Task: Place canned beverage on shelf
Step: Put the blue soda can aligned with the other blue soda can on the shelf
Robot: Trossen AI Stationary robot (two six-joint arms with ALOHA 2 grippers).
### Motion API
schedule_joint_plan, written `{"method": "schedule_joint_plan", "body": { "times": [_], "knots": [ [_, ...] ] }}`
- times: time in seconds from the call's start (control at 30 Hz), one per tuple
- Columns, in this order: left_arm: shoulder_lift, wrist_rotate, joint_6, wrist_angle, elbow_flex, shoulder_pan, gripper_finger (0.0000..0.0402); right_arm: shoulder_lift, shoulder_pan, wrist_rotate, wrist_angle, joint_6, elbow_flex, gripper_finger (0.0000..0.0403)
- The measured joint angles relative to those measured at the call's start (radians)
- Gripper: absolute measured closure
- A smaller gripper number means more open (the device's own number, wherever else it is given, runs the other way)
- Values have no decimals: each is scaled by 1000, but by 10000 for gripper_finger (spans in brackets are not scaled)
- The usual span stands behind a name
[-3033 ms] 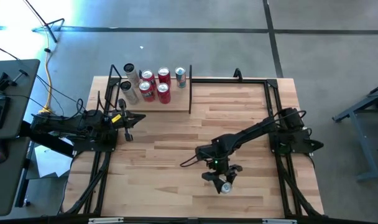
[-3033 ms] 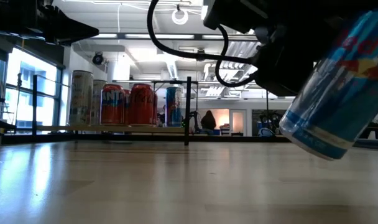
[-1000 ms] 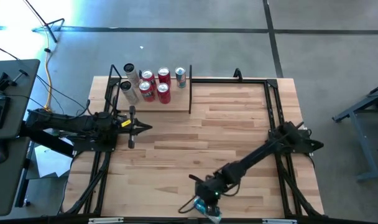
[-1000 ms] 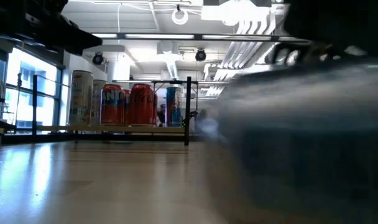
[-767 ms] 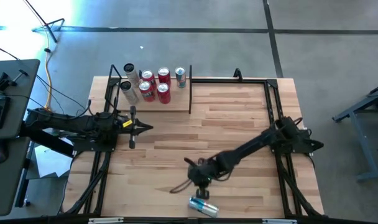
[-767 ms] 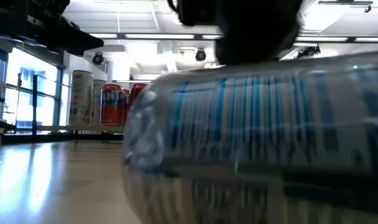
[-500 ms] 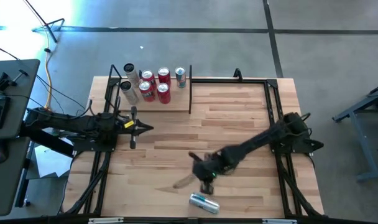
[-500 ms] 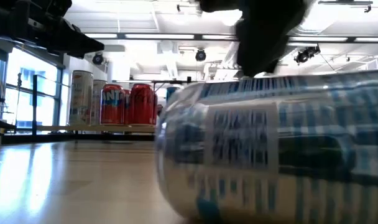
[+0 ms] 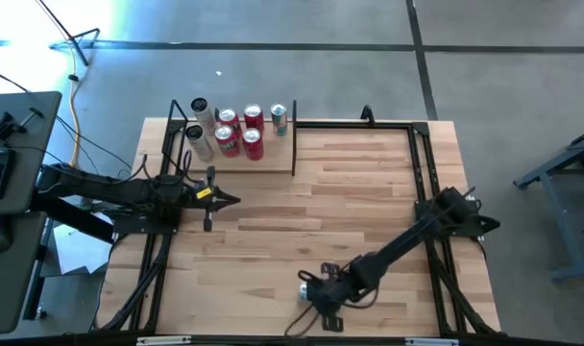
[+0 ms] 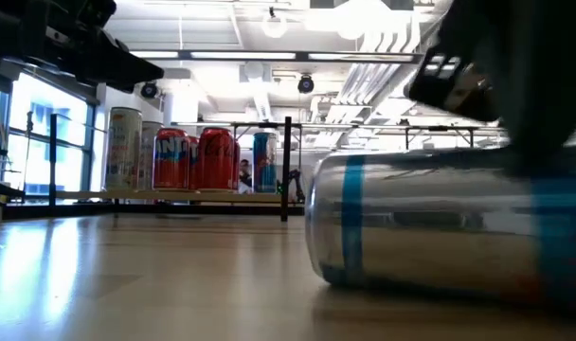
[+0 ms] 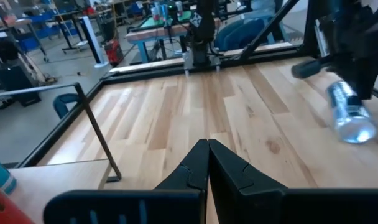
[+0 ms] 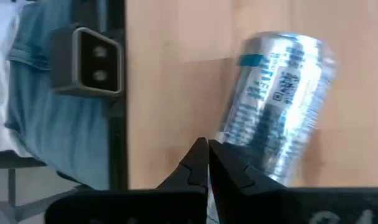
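Can [image 12: 273, 106] silver-blue, lying on side; right hand [image 12: 207, 163] closed, empty, touching it; left hand [image 11: 207, 163] closed.

The shelf [image 9: 236, 159] sits at the far left corner of the worktop [image 9: 359, 192]; seven cans [image 9: 236, 130] stand upright on it in a cluster, between its end frames. One can [image 9: 304, 287] lies on its side on the worktop near the front edge, well apart from the shelf; the right end effector [image 9: 328, 312] is right over it. The left end effector [image 9: 230, 200] is above the worktop's left side, in front of the shelf and apart from it.
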Motion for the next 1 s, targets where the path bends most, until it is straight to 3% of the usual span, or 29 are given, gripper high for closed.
{"method": "schedule_joint_plan", "body": {
  "times": [0.13, 0.3, 0.43, 0.57, 0.7, 0.8, 1.0],
  "knots": [
    [21, 0, -1, 23, 0, 1, 401, 5, -53, 6, -12, -79, 0, 403],
    [62, 15, -2, 100, 0, 2, 401, 7, -117, 94, -7, -194, 18, 403],
    [132, 65, -19, 162, 0, 2, 401, -9, -121, 178, -184, -215, 92, 403],
    [251, 71, -29, 272, 0, 2, 401, -58, -39, 393, -541, -47, 133, 403],
    [371, 70, -30, 326, 33, 4, 401, -117, 31, 578, -787, 274, 78, 403],
    [455, 68, -31, 329, 81, 4, 401, -131, 41, 613, -832, 443, -9, 403],
    [602, 52, -28, 328, 164, 4, 401, -131, -29, 563, -729, 496, -197, 403]
  ]
}}
